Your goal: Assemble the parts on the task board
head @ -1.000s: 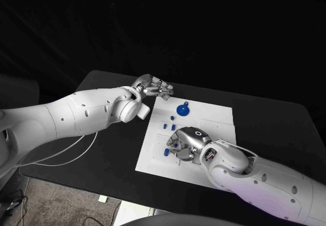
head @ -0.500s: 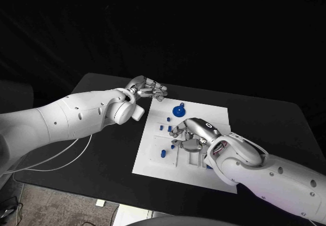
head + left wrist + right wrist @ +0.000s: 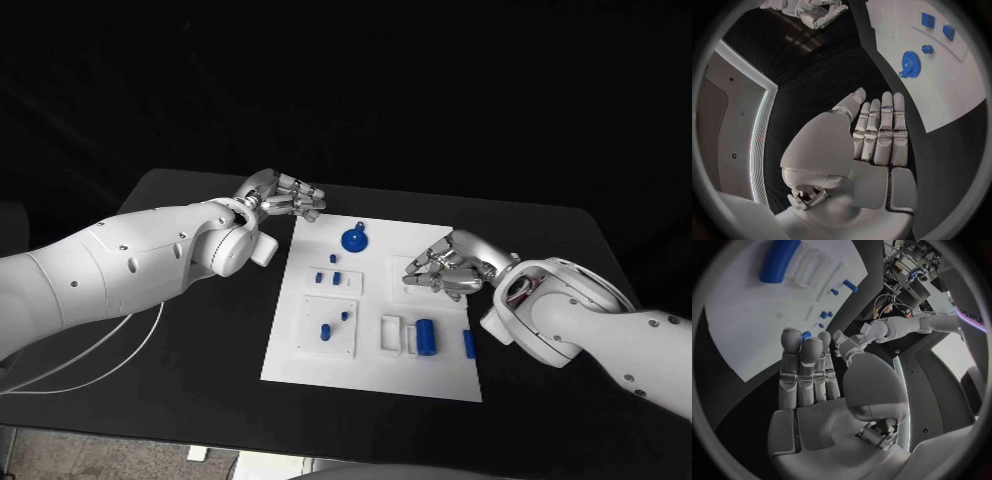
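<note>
Now | step: between picks, blue parts [image 3: 428,336] lying on white board [image 3: 433,378], table centre | left hand [image 3: 283,195] at 11 o'clock, right hand [image 3: 450,267] at 3 o'clock, fingers extended, holding nothing | next: likely reach and pinch a loose part.

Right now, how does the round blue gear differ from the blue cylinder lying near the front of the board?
The gear is round and flat, lying at the far end of the task board near the left hand; the cylinder is long and narrow, lying at the near end beside white holders. The gear looks wider, the cylinder slimmer. Both are blue, rest on the board, and neither hand touches them.
</note>
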`<control>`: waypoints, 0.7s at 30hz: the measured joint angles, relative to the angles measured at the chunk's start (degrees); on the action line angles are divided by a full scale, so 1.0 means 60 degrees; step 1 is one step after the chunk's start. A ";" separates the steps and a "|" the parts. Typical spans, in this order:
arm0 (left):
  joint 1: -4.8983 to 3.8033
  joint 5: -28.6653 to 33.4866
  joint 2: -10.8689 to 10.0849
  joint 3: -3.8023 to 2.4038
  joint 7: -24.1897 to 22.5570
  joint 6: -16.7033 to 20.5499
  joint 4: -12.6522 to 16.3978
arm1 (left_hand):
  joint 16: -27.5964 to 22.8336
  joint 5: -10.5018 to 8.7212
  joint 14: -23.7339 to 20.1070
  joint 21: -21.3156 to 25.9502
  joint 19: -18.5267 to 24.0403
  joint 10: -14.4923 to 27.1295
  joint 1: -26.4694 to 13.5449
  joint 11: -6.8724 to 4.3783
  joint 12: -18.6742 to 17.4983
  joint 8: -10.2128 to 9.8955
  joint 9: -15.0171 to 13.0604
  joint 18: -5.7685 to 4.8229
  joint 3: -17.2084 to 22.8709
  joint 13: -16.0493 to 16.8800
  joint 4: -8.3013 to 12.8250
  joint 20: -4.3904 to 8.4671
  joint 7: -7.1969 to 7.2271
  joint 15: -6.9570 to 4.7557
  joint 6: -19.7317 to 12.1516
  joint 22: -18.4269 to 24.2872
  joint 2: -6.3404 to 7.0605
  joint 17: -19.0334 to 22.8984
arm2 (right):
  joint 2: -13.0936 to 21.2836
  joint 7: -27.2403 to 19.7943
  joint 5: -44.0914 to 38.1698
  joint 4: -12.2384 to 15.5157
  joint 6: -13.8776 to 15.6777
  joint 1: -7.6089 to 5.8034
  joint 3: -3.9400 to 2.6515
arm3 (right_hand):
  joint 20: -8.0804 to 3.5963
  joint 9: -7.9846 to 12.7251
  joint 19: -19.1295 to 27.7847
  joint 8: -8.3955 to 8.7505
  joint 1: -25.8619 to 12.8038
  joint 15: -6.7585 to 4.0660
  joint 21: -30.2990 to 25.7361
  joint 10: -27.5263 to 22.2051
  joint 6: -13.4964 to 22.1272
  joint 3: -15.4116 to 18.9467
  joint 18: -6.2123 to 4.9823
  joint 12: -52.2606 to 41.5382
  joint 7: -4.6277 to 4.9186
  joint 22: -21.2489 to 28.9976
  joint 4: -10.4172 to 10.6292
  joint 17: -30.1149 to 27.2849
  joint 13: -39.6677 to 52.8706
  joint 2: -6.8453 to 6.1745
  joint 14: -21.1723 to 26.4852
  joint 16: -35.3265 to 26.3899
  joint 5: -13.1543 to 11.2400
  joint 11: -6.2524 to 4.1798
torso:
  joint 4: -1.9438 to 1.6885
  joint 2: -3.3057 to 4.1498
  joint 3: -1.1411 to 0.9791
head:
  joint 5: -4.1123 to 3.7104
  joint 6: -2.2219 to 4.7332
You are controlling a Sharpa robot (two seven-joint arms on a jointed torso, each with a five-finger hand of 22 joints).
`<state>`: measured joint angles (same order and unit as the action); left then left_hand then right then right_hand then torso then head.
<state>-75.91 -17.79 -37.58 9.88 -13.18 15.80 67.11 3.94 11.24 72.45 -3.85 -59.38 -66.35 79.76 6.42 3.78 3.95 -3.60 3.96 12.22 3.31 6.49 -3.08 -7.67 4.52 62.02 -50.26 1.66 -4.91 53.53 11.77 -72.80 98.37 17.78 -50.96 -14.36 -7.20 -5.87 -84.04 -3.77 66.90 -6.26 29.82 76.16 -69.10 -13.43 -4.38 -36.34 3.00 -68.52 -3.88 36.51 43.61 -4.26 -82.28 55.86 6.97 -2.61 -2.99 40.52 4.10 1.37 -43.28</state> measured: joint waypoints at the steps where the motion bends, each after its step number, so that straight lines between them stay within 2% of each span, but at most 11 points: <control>1: 0.0000 -0.0002 -0.0004 0.0006 0.0000 0.0002 0.0000 | 0.0000 0.0000 0.0000 0.0000 0.0000 -0.0007 0.0000 -0.0007 0.0000 0.0000 0.0000 0.0000 0.0000 0.0000 0.0000 0.0000 0.0000 0.0000 0.0000 0.0000 0.0000 0.0000 | 0.0021 0.0031 0.0036 0.0005 -0.0046 0.0000 -0.0001 | 0.0000 -0.0013 0.0000 0.0000 -0.0034 0.0004 0.0035 -0.0024 0.0000 0.0012 -0.0001 -0.0111 0.0000 -0.0023 0.0065 0.0050 0.0131 -0.0006 0.0008 0.0036 -0.0056 0.0008 | 0.0003 -0.0004 -0.0005 | -0.0011 0.0001; 4: 0.0003 -0.0017 -0.0035 0.0066 -0.0006 0.0021 0.0014 | 0.0000 -0.0037 0.0000 0.0000 0.0000 -0.0116 0.0000 -0.0054 0.0000 0.0000 0.0000 0.0000 -0.0015 0.0000 -0.0016 0.0000 0.0000 0.0000 0.0000 0.0025 0.0000 -0.0009 | 0.0226 0.0426 0.0337 0.0062 -0.0578 -0.0001 -0.0010 | 0.0000 -0.0199 0.0000 0.0000 -0.0220 0.0037 0.0392 -0.0091 0.0000 -0.0029 0.0001 -0.1817 0.0000 -0.0224 0.0918 0.0741 0.1947 -0.0149 0.0102 0.0459 -0.0398 -0.0025 | 0.0030 -0.0023 -0.0032 | -0.0098 -0.0018; 8: 0.0006 -0.0029 -0.0095 0.0116 -0.0010 0.0029 0.0072 | 0.0000 -0.0037 0.0038 0.0000 -0.0061 -0.0275 0.0000 -0.0133 0.0000 0.0000 0.0000 0.0001 -0.0014 0.0000 -0.0079 -0.0007 0.0000 -0.0038 0.0000 0.0097 0.0000 -0.0031 | 0.0455 0.1219 0.0675 0.0120 -0.1291 0.0003 -0.0017 | 0.0001 -0.0337 0.0000 0.0000 -0.0503 0.0037 0.0647 -0.0012 0.0000 -0.0271 0.0000 -0.2679 -0.0001 -0.0402 0.1702 0.1671 0.2982 -0.0433 0.0102 0.0944 -0.0674 0.0041 | 0.0062 -0.0040 -0.0065 | -0.0168 -0.0054; 13: 0.0006 -0.0036 -0.0171 0.0145 -0.0016 0.0031 0.0177 | 0.0000 -0.0076 0.0088 0.0000 -0.0155 -0.0361 -0.0065 -0.0146 0.0000 0.0000 0.0000 0.0002 -0.0024 0.0000 -0.0194 0.0018 0.0000 -0.0087 0.0000 0.0316 0.0065 -0.0054 | 0.0567 0.2328 0.1148 0.0198 -0.1853 0.0032 -0.0009 | 0.0003 -0.0343 -0.0001 0.0000 -0.0934 0.0037 0.0717 0.0021 0.0001 -0.0407 0.0000 -0.2779 -0.0003 -0.0462 0.2184 0.2033 0.3214 -0.0713 0.0102 0.1098 -0.0680 0.0008 | 0.0103 -0.0054 -0.0089 | -0.0221 -0.0111; 15: 0.0006 -0.0037 -0.0194 0.0149 -0.0018 0.0032 0.0212 | 0.0000 -0.0112 0.0088 0.0000 -0.0190 -0.0360 -0.0065 -0.0146 0.0000 0.0000 0.0000 0.0002 -0.0014 0.0000 -0.0253 0.0010 0.0000 -0.0087 0.0000 0.0502 0.0065 -0.0073 | 0.0578 0.2778 0.1307 0.0241 -0.2013 0.0060 0.0004 | 0.0003 -0.0337 -0.0001 0.0000 -0.1084 0.0037 0.0804 0.0056 0.0050 -0.0456 0.0000 -0.2851 -0.0052 -0.0512 0.2415 0.2166 0.3307 -0.0863 0.0101 0.1156 -0.0680 0.0043 | 0.0109 -0.0055 -0.0095 | -0.0241 -0.0127; 16: 0.0006 -0.0037 -0.0200 0.0151 -0.0020 0.0032 0.0226 | 0.0000 -0.0112 0.0087 0.0000 -0.0224 -0.0360 -0.0065 -0.0146 0.0000 0.0000 0.0000 0.0001 -0.0024 0.0000 -0.0263 0.0018 0.0000 -0.0087 0.0000 0.0547 0.0065 -0.0074 | 0.0579 0.2951 0.1358 0.0254 -0.2069 0.0072 0.0013 | 0.0003 -0.0332 -0.0001 0.0000 -0.1116 0.0037 0.0815 0.0055 0.0050 -0.0472 0.0000 -0.2851 -0.0052 -0.0521 0.2478 0.2201 0.3331 -0.0896 0.0101 0.1176 -0.0681 0.0042 | 0.0108 -0.0055 -0.0096 | -0.0258 -0.0133; 17: 0.0006 -0.0037 -0.0209 0.0154 -0.0021 0.0033 0.0241 | 0.0000 -0.0112 0.0087 0.0000 -0.0224 -0.0360 -0.0104 -0.0146 0.0000 0.0000 0.0000 0.0001 -0.0035 0.0000 -0.0326 0.0018 0.0027 -0.0087 -0.0027 0.0626 0.0104 -0.0073 | 0.0579 0.3176 0.1417 0.0268 -0.2139 0.0085 0.0029 | 0.0004 -0.0312 -0.0001 0.0000 -0.1078 0.0037 0.0859 0.0055 0.0050 -0.0520 -0.0001 -0.2851 -0.0052 -0.0573 0.2727 0.2355 0.3444 -0.0943 0.0102 0.1176 -0.0680 0.0042 | 0.0107 -0.0055 -0.0099 | -0.0268 -0.0137; 21: 0.0007 -0.0037 -0.0243 0.0159 -0.0026 0.0033 0.0289 | 0.0000 -0.0169 0.0088 0.0000 -0.0295 -0.0360 -0.0175 -0.0147 0.0000 0.0000 0.0000 0.0000 -0.0112 0.0000 -0.0456 0.0020 0.0035 -0.0087 -0.0034 0.0924 0.0106 -0.0108 | 0.0573 0.3765 0.1551 0.0278 -0.2313 0.0130 0.0113 | 0.0004 -0.0278 -0.0001 0.0000 -0.1030 0.0037 0.1052 0.0123 0.0049 -0.0416 0.0000 -0.2851 -0.0052 -0.0731 0.2996 0.2625 0.3656 -0.0991 0.0101 0.1167 -0.0680 0.0041 | 0.0097 -0.0056 -0.0095 | -0.0314 -0.0170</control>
<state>-75.86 -18.02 -39.04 10.83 -13.34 16.00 68.84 3.94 10.23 72.98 -3.85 -61.15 -68.51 78.71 5.54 3.78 3.95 -3.61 3.97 11.55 3.31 3.75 -2.96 -7.46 4.00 61.81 -44.72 2.29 -5.56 56.96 34.36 -63.49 100.04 3.90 -50.18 -13.68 -7.18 -7.54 -84.04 -3.77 60.72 -6.04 36.13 76.90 -68.80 -15.93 -4.38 -53.44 2.68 -72.90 14.09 52.26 65.55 -10.20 -81.67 62.86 2.89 -2.36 -2.41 40.19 3.53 -0.52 -44.30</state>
